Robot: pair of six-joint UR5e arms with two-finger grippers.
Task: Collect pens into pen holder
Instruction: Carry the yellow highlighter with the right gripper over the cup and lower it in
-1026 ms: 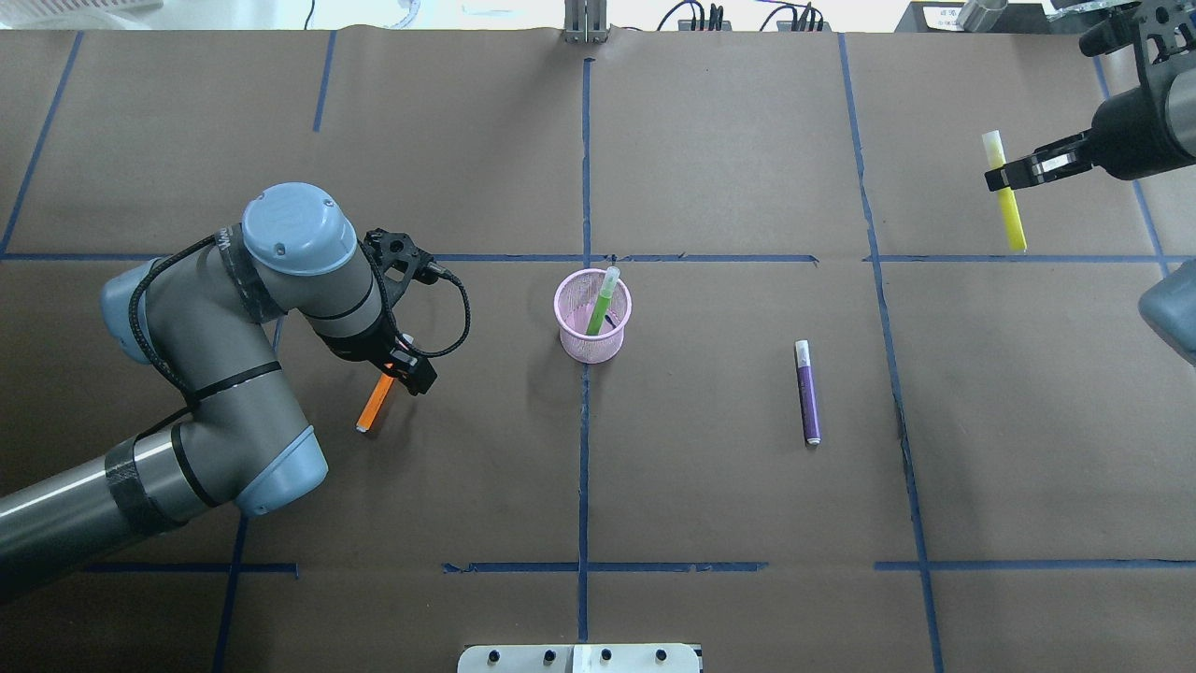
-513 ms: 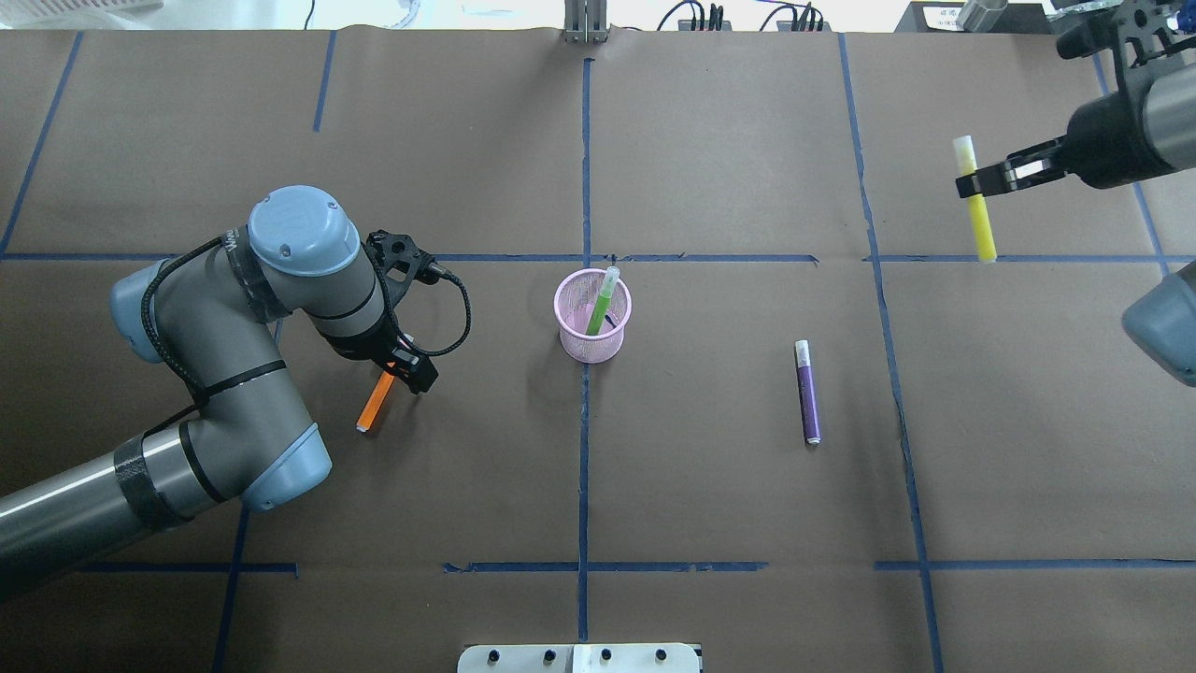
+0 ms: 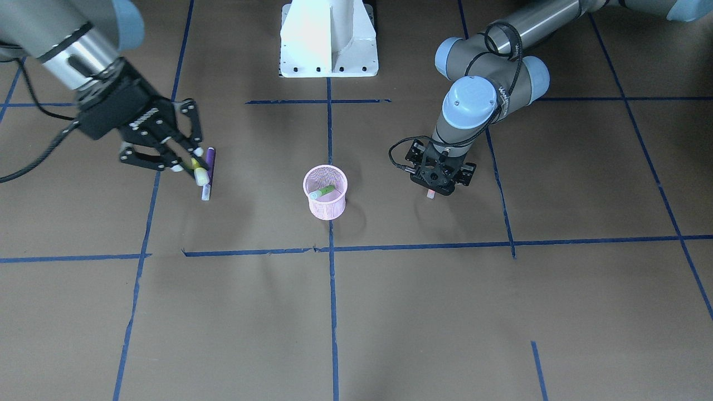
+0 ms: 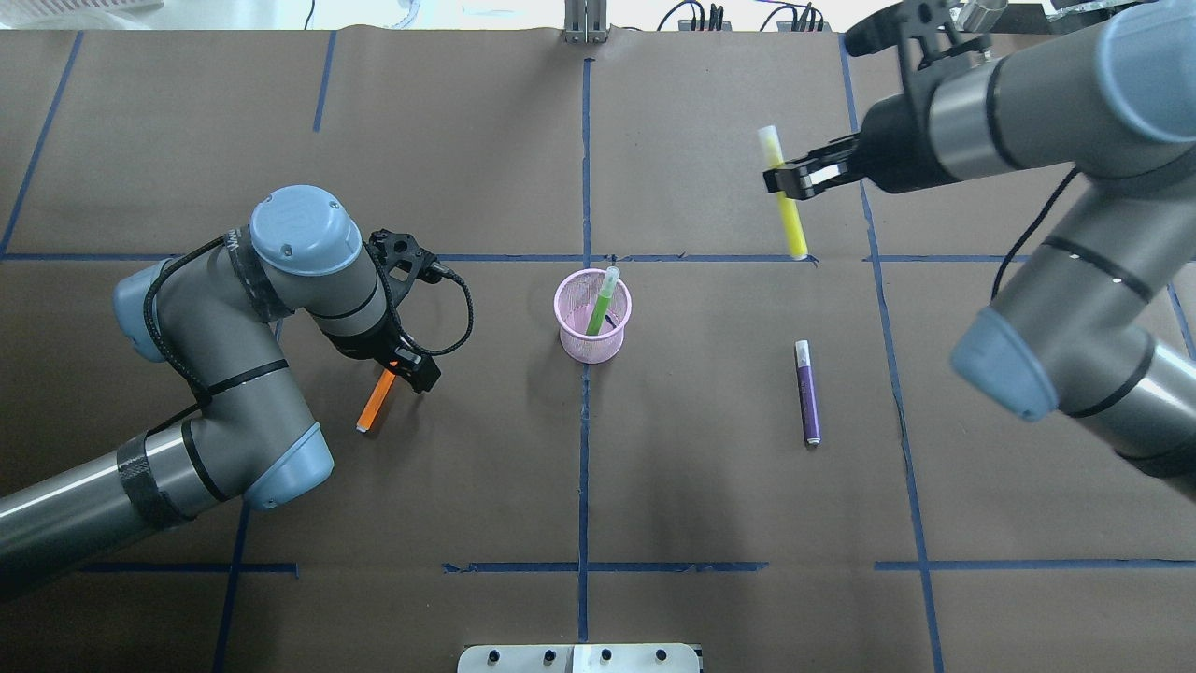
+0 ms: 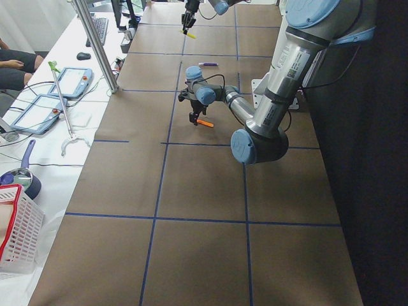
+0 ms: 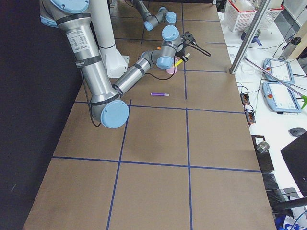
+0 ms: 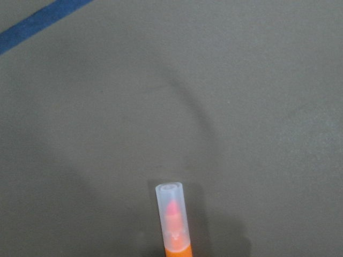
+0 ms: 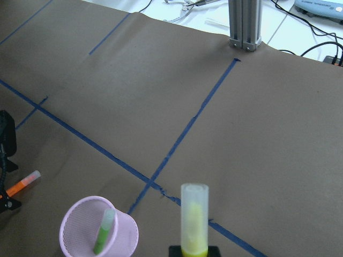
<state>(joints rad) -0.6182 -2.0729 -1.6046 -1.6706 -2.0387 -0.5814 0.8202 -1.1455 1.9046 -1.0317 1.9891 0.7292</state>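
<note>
**Overhead view.**
- Left claw [image 4: 404, 370]: lowered over the upper end of the orange pen [image 4: 376, 404], which lies flat. The claw is open, and the pen is not gripped.
- Right claw [image 4: 792, 178]: clenched on a yellow pen [image 4: 790, 210], held clear of the table [image 4: 747, 505] with its cap end away from the robot.
- Pen holder [image 4: 572, 344]: upright between the two claws, with bare paper on every side. A green pen [image 4: 599, 307] leans inside, its cap above the rim.
- Purple pen [image 4: 807, 397]: lying flat on the robot's side of the right claw, well apart from it.
- Blue tape [image 4: 584, 449] grids the brown paper.
- A metal post [image 4: 585, 21] stands at the far edge.

**Front-facing view.**
- The left claw's fingertips are hidden under its own body, and only a pale cap tip shows below.
- The yellow pen overlaps the purple pen in line of sight.
- Lettering on the left arm is too small to read.

**Left wrist view.**
- Only the orange pen's translucent cap shows; the rest is cut off at the bottom edge.
- Open paper lies ahead.

**Right wrist view.**
- The yellow pen's cap shows at bottom centre, with the body cut off.
- The pen holder sits ahead and to the left of the claw.

**Side views.**
- Both claws are too small to judge.
</note>
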